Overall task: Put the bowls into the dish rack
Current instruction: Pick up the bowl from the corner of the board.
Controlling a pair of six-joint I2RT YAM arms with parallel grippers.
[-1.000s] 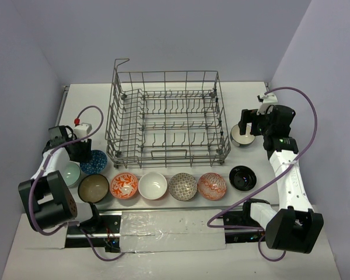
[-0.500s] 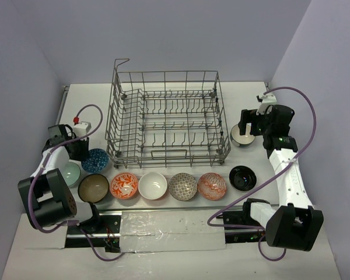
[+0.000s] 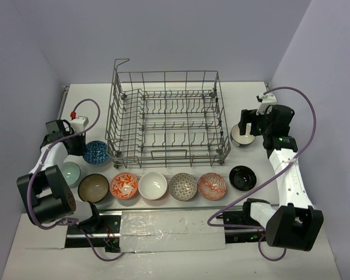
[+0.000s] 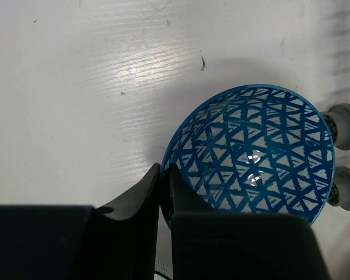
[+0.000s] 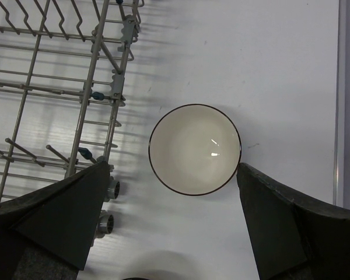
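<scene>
Along the near part of the bench (image 3: 175, 262), a row of seven bowls runs left to right: pale green bowl (image 3: 70, 172), brown bowl (image 3: 93, 186), orange-patterned bowl (image 3: 123, 185), white bowl (image 3: 153, 185), grey-patterned bowl (image 3: 182, 186), red-patterned bowl (image 3: 212, 185), black bowl (image 3: 243, 177). Behind its left end, the left gripper (image 4: 163, 192) has its jaws clamped on the rim of the blue lattice bowl (image 4: 251, 151), just beside the near left corner of the dish rack (image 3: 166, 115). Toward the right edge, the right gripper (image 5: 170, 169) hangs over the cream bowl (image 5: 195, 149), jaws wide apart, just beside the rack's right wall. The rack stands mid-bench; every bowl lies outside it.
</scene>
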